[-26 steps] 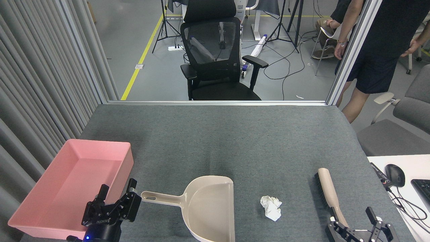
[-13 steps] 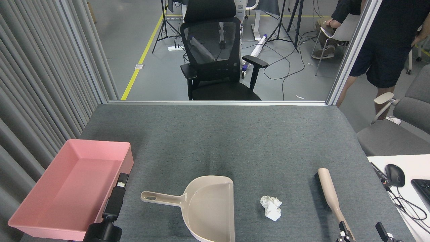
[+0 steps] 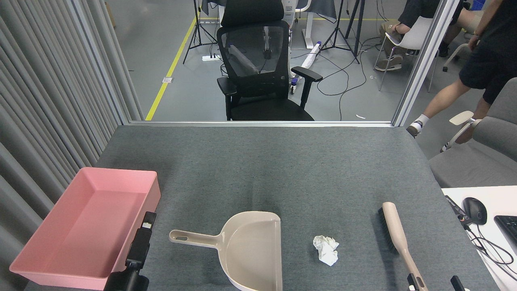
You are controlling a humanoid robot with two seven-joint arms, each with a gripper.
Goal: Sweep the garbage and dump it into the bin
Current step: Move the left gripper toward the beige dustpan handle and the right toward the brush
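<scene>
The garbage (image 3: 326,249), one crumpled white paper wad, lies on the grey felt table between a beige dustpan (image 3: 252,250) and a beige brush (image 3: 398,236) with dark bristles. The bin (image 3: 44,258), a light-pink tub with nothing visible inside, stands at the front left. Between the bin's right wall and the dustpan handle, my left gripper (image 3: 141,238) shows edge-on as a single dark bar, so its state is unclear. Only the two tips of my right gripper (image 3: 433,283) rise from the bottom edge, spread apart, the left tip beside the brush handle's near end.
A white desk (image 3: 484,194) with a mouse, cables and a keyboard adjoins the table at the right. Grey slatted panels line the left side. Behind the table's far rail stand a black office chair (image 3: 262,68) and tripods, and a person's legs (image 3: 448,101) are at the far right.
My left gripper has turned from showing both fingers to edge-on beside the bin. My right gripper has sunk toward the bottom edge. The person behind has moved but is still at the far right.
</scene>
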